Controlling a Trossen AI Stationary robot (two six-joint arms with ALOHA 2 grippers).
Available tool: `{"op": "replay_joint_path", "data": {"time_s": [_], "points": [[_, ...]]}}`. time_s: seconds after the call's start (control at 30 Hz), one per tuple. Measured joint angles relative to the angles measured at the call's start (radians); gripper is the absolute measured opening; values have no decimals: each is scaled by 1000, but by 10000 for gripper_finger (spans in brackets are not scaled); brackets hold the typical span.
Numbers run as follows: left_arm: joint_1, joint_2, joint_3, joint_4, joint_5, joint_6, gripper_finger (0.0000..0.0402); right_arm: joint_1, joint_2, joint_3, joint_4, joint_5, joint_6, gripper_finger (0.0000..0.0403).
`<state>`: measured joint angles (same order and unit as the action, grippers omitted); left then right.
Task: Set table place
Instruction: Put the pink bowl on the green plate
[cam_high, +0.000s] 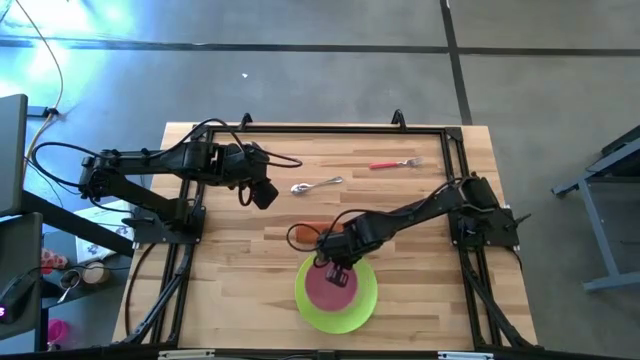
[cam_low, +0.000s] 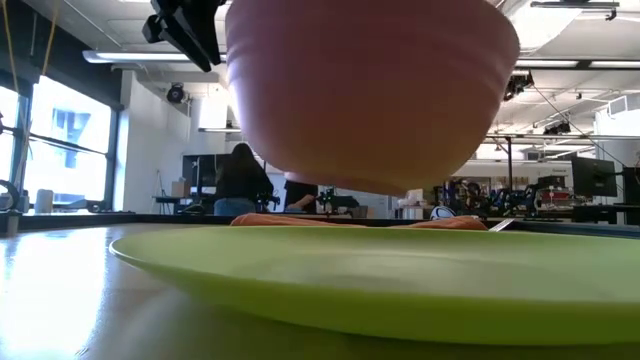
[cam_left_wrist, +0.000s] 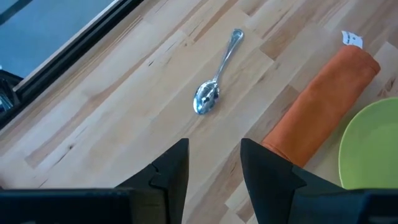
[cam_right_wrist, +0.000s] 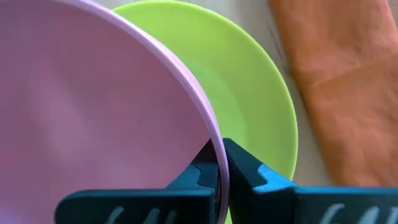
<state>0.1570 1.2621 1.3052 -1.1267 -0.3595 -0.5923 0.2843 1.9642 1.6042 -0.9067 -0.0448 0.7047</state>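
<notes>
pink bowl (cam_right_wrist: 93, 112) rim pinched by right gripper (cam_right_wrist: 219, 163), seemingly just above green plate (cam_right_wrist: 261, 106)

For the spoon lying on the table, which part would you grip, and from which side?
Grip the spoon at mid-handle, from straight above, jaws across the shaft. It lies flat on the table; the handle is thin and straight, the bowl end wider and rounded. The left gripper, open, is near it; the right gripper holds the pink bowl.

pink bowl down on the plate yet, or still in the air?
In the air: low view shows a gap between pink bowl and green plate; right claw pinches its rim.
</notes>
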Motion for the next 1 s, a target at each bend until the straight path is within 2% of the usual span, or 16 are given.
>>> {"op": "replay_joint_path", "data": {"time_s": [0.63,1.0], "points": [[0,0,0,-2,1,48,136,13,1,-158,146,-61,171,0],[0,0,0,-1,1,61,136,16,1,-134,131,-84,144,2]]}}
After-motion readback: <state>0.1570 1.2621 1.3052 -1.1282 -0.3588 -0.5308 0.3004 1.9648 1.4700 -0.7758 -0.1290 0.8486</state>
